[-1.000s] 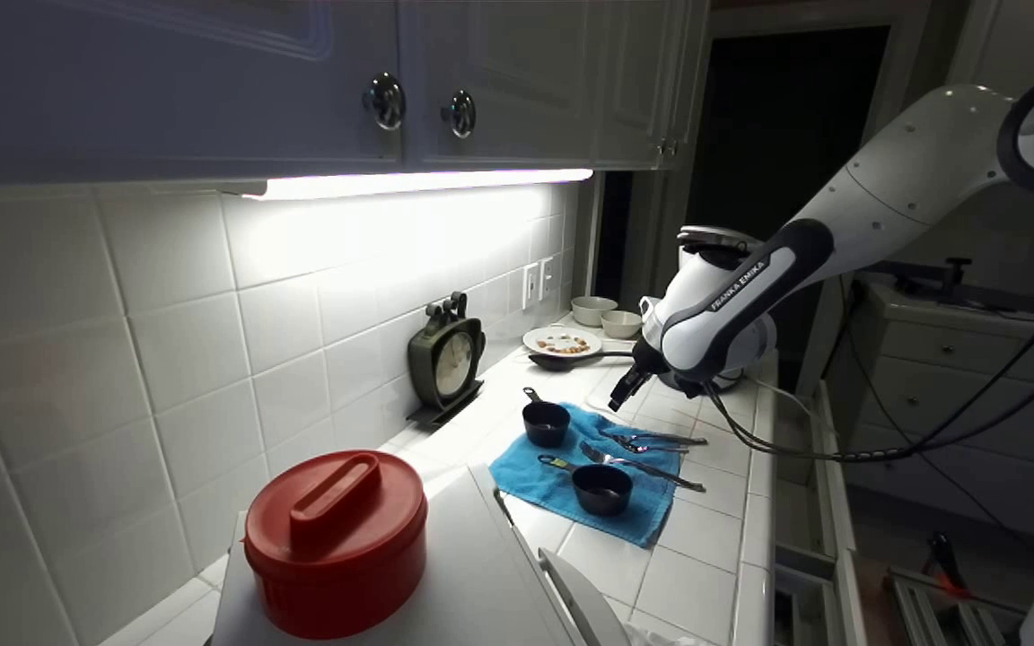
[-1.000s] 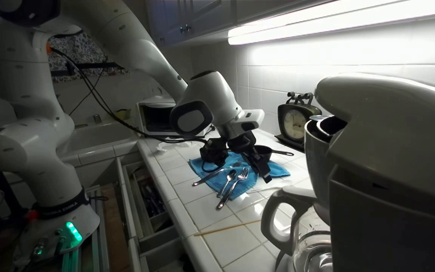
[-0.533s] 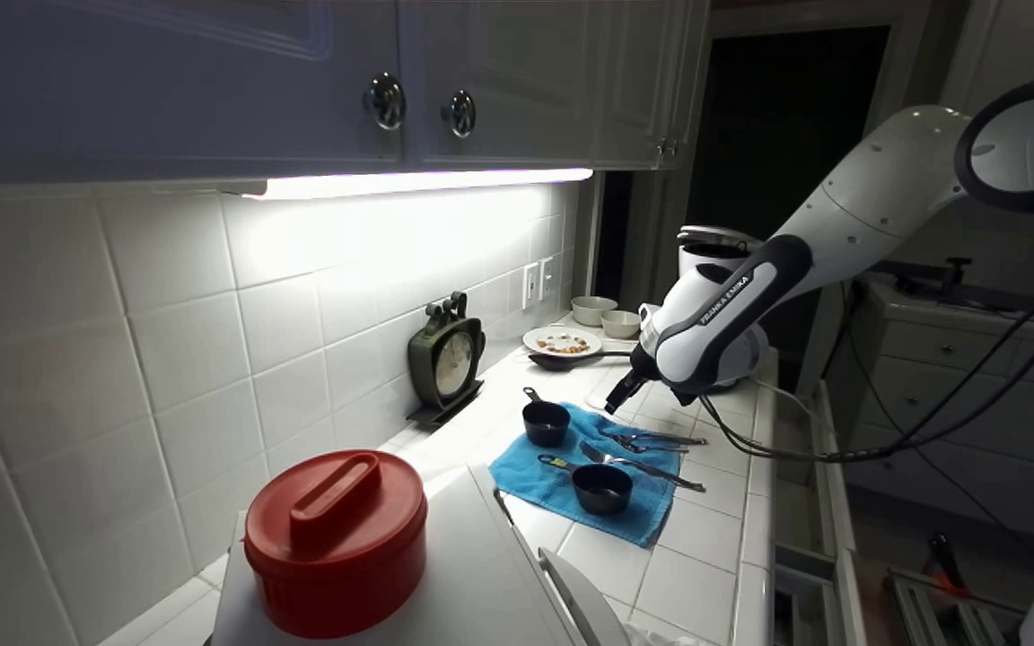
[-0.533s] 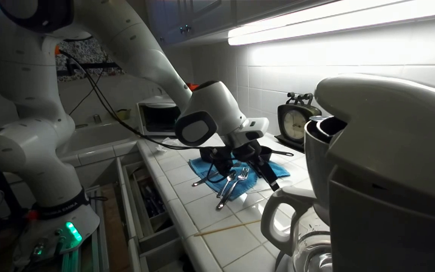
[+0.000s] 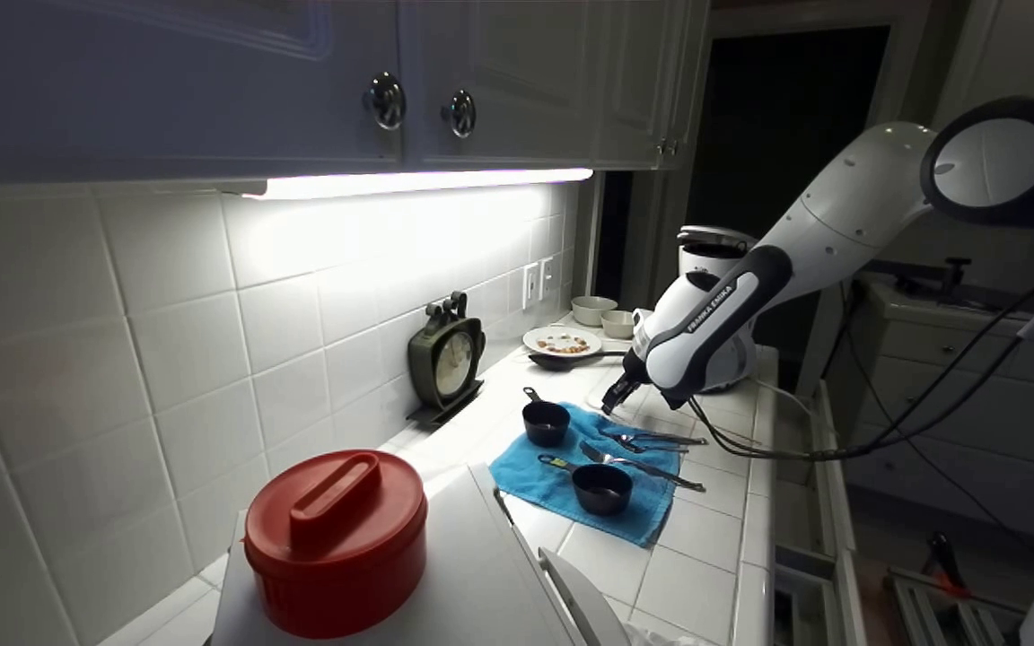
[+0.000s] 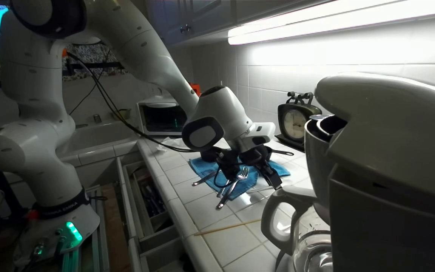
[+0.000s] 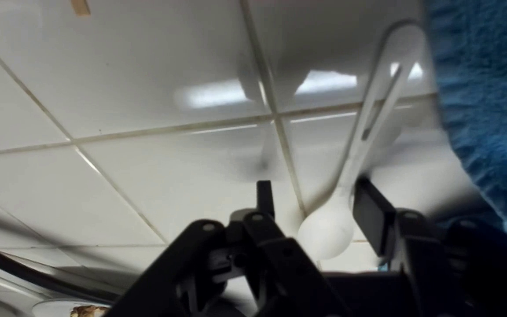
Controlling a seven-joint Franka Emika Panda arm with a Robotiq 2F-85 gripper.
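Observation:
My gripper [image 7: 313,189] is open and points down at the counter, with nothing held. In the wrist view a white spoon [image 7: 328,229] lies on the tiles, its bowl between the fingers and its slotted handle running up and away. The right-hand finger [image 7: 374,215] is close beside the spoon's neck; I cannot tell if it touches. The gripper also shows in both exterior views [image 5: 609,405] [image 6: 278,186], low over the counter beside the blue towel [image 5: 517,471]. On the towel lie silver cutlery, including a fork [image 5: 634,462], and two black measuring cups [image 5: 546,423] [image 5: 602,489].
A coffee maker [image 6: 398,143] stands near the gripper, with a pale handle [image 6: 270,223] in front. A wooden stick [image 6: 227,228] lies on the tiles. A scale [image 5: 447,368] stands at the wall, a plate [image 5: 530,337] farther along. A drawer [image 6: 127,204] is open below.
The arm has swung, and the gripper has moved lower, slightly left in an exterior view and right toward the coffee maker's side in an exterior view. The cutlery, cups and towel have not moved.

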